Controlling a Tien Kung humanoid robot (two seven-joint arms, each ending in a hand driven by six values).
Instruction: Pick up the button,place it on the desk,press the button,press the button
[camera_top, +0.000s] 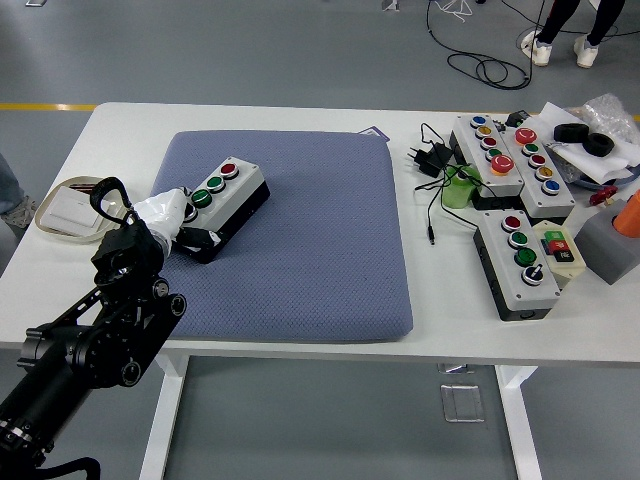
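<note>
A grey button box (222, 195) with a red, two green and a black button lies at an angle on the blue pad (300, 240), near the pad's left edge. My left hand (185, 225), white and black, is at the box's near left end, fingers curled against its black side. The left arm (100, 320) rises from the lower left corner. Whether the fingers truly grip the box is hard to tell. The right arm is out of the picture.
A white dish (65, 210) sits at the table's left edge behind my arm. At the right stand a long button panel (505, 160), another button box (520, 262), a black charger with cable (432, 160), a green object (458, 190) and clutter.
</note>
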